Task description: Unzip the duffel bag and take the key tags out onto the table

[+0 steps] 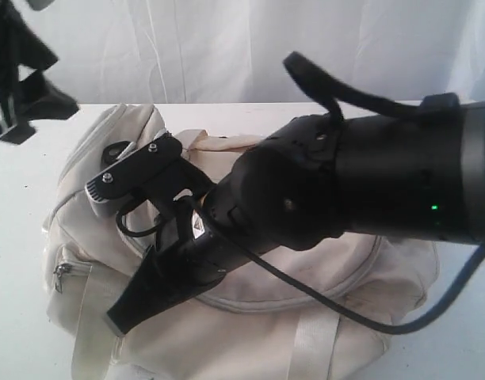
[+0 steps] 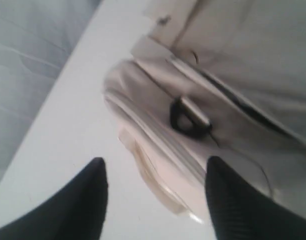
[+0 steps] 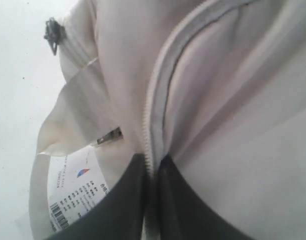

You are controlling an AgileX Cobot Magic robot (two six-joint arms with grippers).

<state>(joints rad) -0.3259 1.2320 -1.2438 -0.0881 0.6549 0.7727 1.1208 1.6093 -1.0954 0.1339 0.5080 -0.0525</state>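
- The duffel bag point(image 1: 250, 332) lay on the white surface point(image 1: 17, 237), with its far side close to the surface's far edge in the exterior view. You had not shifted it off toward any corner.
- Your right fingers point(image 3: 118, 200) were pinched almost together on the grey zipper point(image 3: 158, 85), low on the bag's top panel. The teeth ran straight down into the slit between them.
- I could not tell whether they gripped the pull tab itself or only the tape beside it, because the fingers hid that spot.
- The stretch of zipper visible beyond the right fingers looked shut, with no lining showing. By my reading, the unzipping had barely begun, if at all.
- Your left fingers point(image 2: 88, 200) stood wide apart and held nothing. They were raised over the bag's end beside the black D-ring point(image 2: 188, 117), near the surface's edge and clear of the fabric.
- The key tags showed in none of the views. I judged them to be inside the closed bag, though that was a guess.
- Only the white paper hang tag point(image 3: 73, 195) lay outside, tucked against the bag's side, and that was not what you were after.
- What was left: running the zipper open, reaching in, finding the key tags and setting them down on the bare surface.
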